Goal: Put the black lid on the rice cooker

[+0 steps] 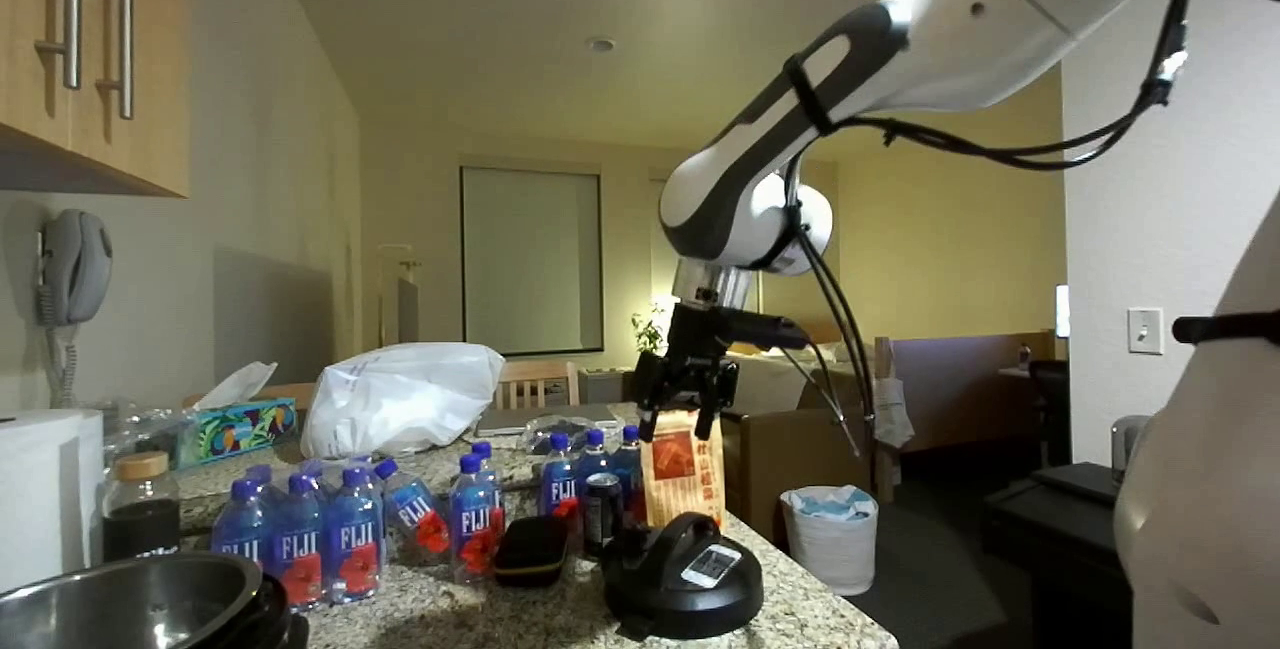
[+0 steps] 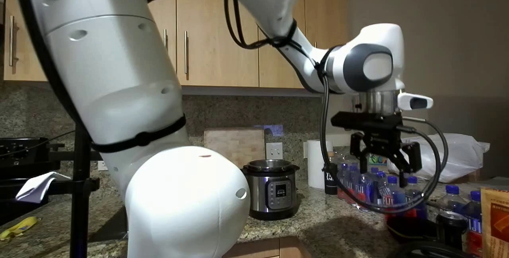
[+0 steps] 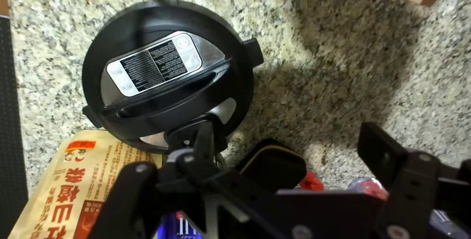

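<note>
Rice cooker (image 2: 272, 190): uncovered, well apart from the pincer (image 2: 383, 173), to its left in both exterior views. Placing well means centring level over the rim and lowering slowly.
Black lid (image 3: 167, 84): on the table (image 3: 294, 21), below the pincer and up-left of its fingers in the wrist view. The pincer is spread wide, gripping nothing. The step looks like the reach: move over the arched handle (image 3: 176, 119), turn so the fingers straddle it, since it runs nearly along the line between them, then pinch its middle and lift straight.
Tan pouch (image 1: 690, 474): upright below the pincer, close beside the lid, contact unclear. A hasty descent could topple it.
Water bottles (image 1: 470, 519): below the pincer, on the side away from the lid, one leaning. Carrying above their caps seems wise.
Black case (image 3: 278, 169): low, below the gap between the fingers.
Dark can (image 1: 602, 514): beside the pouch, below the pincer.
</note>
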